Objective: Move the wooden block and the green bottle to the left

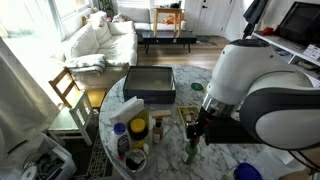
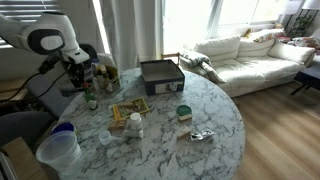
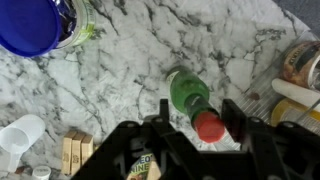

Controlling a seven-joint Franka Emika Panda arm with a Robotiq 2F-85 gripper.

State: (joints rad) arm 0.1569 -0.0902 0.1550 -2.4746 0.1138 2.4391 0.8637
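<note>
The green bottle (image 3: 186, 93) has a red cap and stands upright on the marble table; it also shows in both exterior views (image 2: 91, 101) (image 1: 190, 151). My gripper (image 3: 200, 118) is open and hangs straight above it, with one finger on each side of the cap. The right finger is close to the cap and the left finger stands apart from it. The gripper also shows in both exterior views (image 2: 88, 84) (image 1: 197, 128). The wooden block (image 2: 128, 111), flat with a patterned top, lies near the table's middle, apart from the bottle.
A dark grey square tray (image 2: 160, 74) sits at the far side. A blue-rimmed container (image 3: 35, 25) stands near the bottle. A small white bottle (image 2: 134, 122), a green-lidded jar (image 2: 183, 112), a foil piece (image 2: 200, 135) and jars (image 2: 105, 72) crowd the table. A yellow bottle (image 1: 138, 128) stands among them.
</note>
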